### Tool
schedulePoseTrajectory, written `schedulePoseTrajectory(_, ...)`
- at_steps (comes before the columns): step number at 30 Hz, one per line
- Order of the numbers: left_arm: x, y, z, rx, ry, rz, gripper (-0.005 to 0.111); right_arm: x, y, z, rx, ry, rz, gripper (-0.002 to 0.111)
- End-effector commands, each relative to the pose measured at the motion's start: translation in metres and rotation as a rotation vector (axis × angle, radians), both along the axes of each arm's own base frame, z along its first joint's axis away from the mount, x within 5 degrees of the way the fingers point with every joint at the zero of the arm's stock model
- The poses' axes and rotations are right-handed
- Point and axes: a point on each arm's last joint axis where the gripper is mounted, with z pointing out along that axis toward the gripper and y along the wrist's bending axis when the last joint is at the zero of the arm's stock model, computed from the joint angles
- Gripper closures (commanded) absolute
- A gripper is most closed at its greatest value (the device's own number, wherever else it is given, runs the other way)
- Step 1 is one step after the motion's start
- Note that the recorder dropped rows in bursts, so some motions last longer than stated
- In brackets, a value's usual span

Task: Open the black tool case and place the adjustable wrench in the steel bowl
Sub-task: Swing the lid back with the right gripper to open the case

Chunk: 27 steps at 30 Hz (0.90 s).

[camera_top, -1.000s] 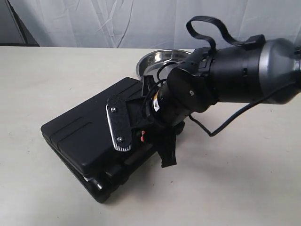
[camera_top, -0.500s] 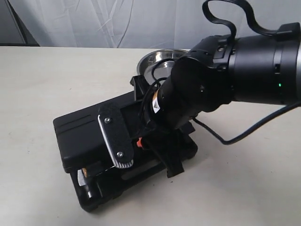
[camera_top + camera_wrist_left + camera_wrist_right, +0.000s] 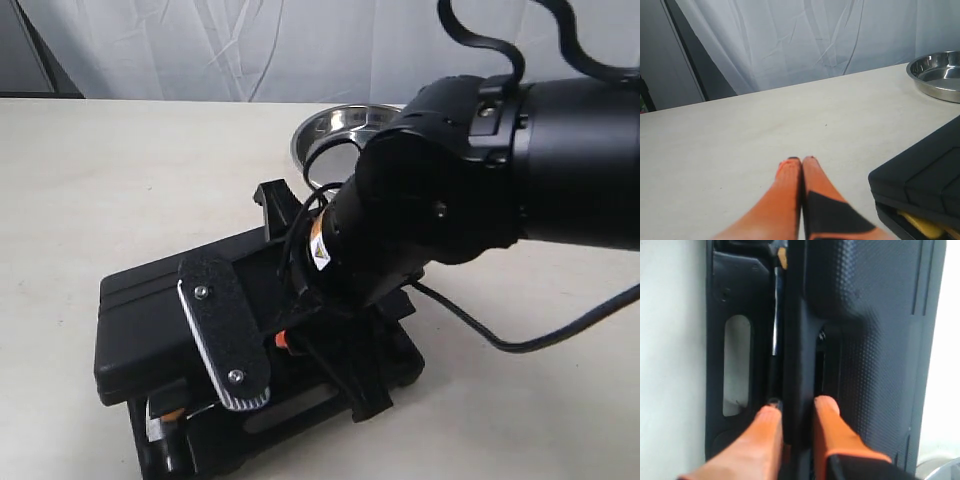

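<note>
Pale tabletop point(image 3: 100, 180) holds the black tool case point(image 3: 150, 320); right gripper point(image 3: 796, 412) clamps its raised lid edge, steel bowl point(image 3: 335, 128) at one o'clock.

Exterior: high, looking down. Right wrist: tight on black tool case point(image 3: 865, 340). Left wrist: low; shares case, steel bowl point(image 3: 935, 75).

The tool case point(image 3: 150, 325) lay on the worktop point(image 3: 110, 170). The steel bowl point(image 3: 335, 128) sat behind it, toward the right.

White curtain point(image 3: 200, 50) behind beige tabletop point(image 3: 100, 170)
</note>
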Motion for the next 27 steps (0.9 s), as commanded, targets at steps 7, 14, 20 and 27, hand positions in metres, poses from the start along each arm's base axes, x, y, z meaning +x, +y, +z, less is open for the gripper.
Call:
schedulePoseTrajectory(7, 0.0, 0.0, 0.002, -0.008, -0.019, -0.001, 0.106, -0.006, 0.0, 0.053, 0.118, -0.07, 0.025, 0.108)
schedulePoseTrajectory(14, 0.0, 0.0, 0.002, -0.008, -0.019, -0.001, 0.106, 0.007, 0.016, 0.089, 0.329, -0.251, 0.025, 0.108)
schedulePoseTrajectory(20, 0.0, 0.0, 0.002, -0.008, -0.019, -0.001, 0.106, 0.024, 0.029, 0.074, 0.357, -0.28, 0.002, 0.108)
schedulePoseTrajectory(27, 0.0, 0.0, 0.002, -0.008, -0.019, -0.001, 0.106, 0.053, 0.049, 0.046, 0.436, -0.341, -0.042, 0.108)
